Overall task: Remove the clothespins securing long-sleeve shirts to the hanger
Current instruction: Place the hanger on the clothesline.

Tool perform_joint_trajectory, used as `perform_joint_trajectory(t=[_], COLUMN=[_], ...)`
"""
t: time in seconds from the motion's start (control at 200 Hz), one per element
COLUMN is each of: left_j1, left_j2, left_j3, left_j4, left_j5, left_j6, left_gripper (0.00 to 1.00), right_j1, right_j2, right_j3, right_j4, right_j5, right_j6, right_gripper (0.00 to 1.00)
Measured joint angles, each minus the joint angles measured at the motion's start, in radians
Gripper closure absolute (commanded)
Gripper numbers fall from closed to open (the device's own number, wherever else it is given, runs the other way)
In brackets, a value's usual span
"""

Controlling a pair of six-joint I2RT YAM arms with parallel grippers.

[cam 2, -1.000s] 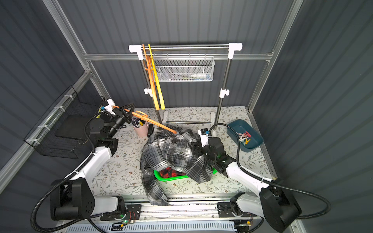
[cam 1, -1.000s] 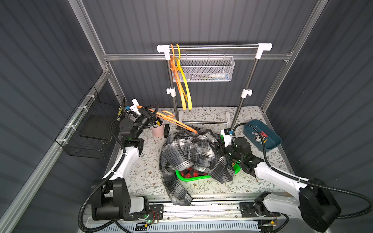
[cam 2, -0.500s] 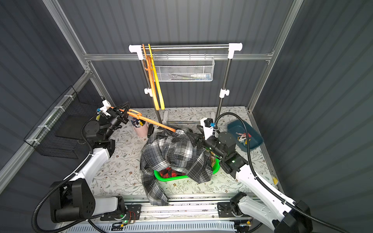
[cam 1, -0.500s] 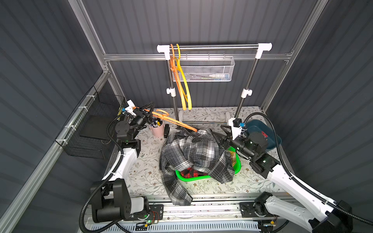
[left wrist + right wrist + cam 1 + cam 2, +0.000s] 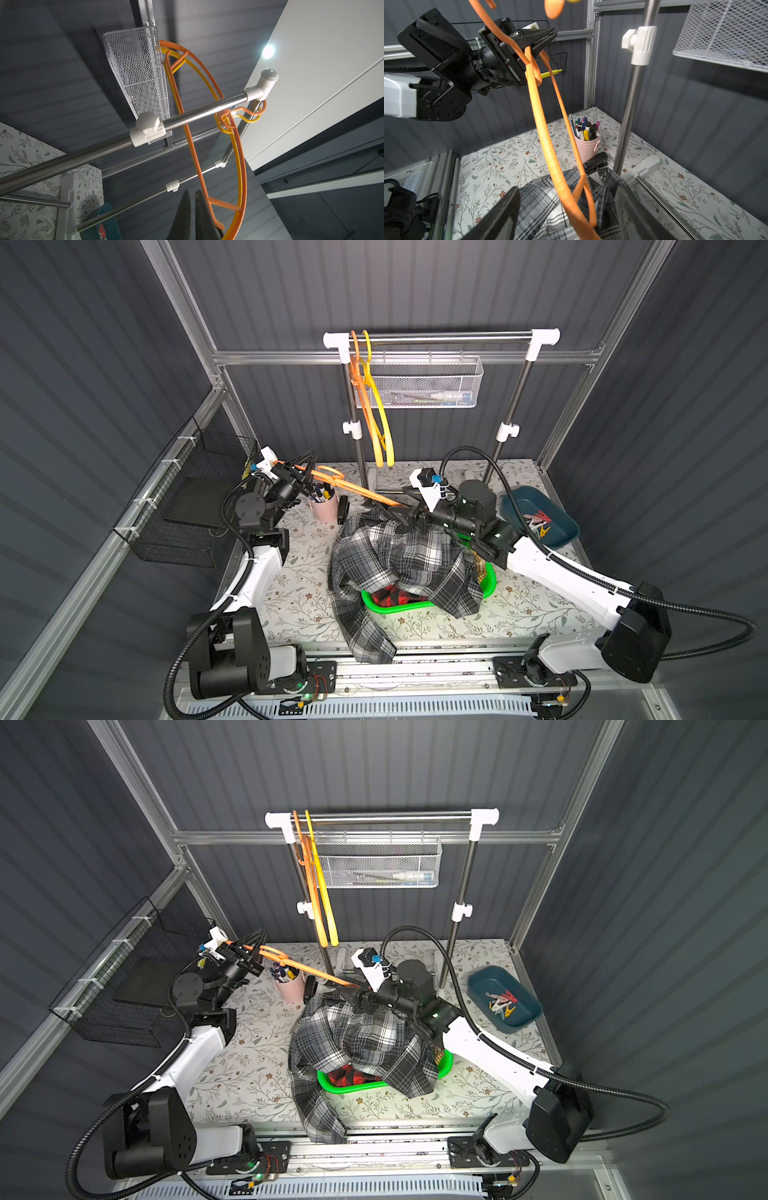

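Observation:
My left gripper is shut on one shoulder end of an orange hanger, which it holds up at the back left. The hanger slants down to the grey-black-white long-sleeve shirt, whose collar hangs on its far end. This shirt drapes over a green basket that holds a red-and-black shirt. My right gripper is open, its fingers on either side of the hanger's end and the collar. The clothespins I see lie in a teal tray at the right.
A pink cup of pens and a black stapler stand under the held hanger. Behind is a clothes rail with an orange and a yellow hanger and a white mesh basket. A black wire basket hangs at the left.
My right arm has risen from beside the green basket and swung back-left to the hanger's end above the shirt. The left gripper has lifted the hanger's held shoulder end slightly.

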Motion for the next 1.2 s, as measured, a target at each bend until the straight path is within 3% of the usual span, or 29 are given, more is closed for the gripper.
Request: perform_joint_trajectory(t=[0.235,0.37,0.45,0.6,0.716,0.756,0.821,0.861,0.936,1.036,1.201], left_j1=[0.000,0.000,0.000,0.000,0.000,0.002,0.005,0.005,0.005,0.005,0.005], left_j2=[0.001,0.008,0.016,0.028,0.040,0.045,0.047,0.048,0.048,0.046,0.013], left_j3=[0.000,0.000,0.000,0.000,0.000,0.000,0.000,0.001,0.013,0.037,0.054], left_j4=[0.026,0.047,0.059,0.084,0.094,0.095,0.100,0.106,0.113,0.116,0.091], left_j5=[0.010,0.015,0.018,0.016,0.014,0.018,0.025,0.037,0.061,0.094,0.140], left_j6=[-0.023,-0.039,-0.051,-0.076,-0.093,-0.097,-0.100,-0.104,-0.102,-0.084,-0.026], left_gripper=[1.00,1.00,1.00,1.00,0.94,0.89,0.64,0.55,0.47,0.30,0.19], right_j1=[0.024,0.026,0.026,0.036,0.060,0.068,0.069,0.067,0.060,0.057,0.053], right_j2=[0.066,0.109,0.127,0.134,0.134,0.133,0.133,0.130,0.116,0.081,0.019], right_j3=[0.048,0.085,0.102,0.113,0.114,0.114,0.114,0.114,0.112,0.103,0.095], right_j4=[-0.006,-0.006,-0.008,-0.014,-0.023,-0.028,-0.030,-0.031,-0.037,-0.044,-0.085], right_j5=[-0.002,-0.001,0.000,-0.004,-0.034,-0.033,-0.029,-0.016,0.011,0.050,0.115], right_j6=[-0.018,-0.024,-0.027,-0.047,-0.071,-0.075,-0.076,-0.068,-0.056,-0.040,-0.008], right_gripper=[0.29,0.36,0.46,0.76,0.95,1.00,1.00,1.00,1.00,1.00,1.00])
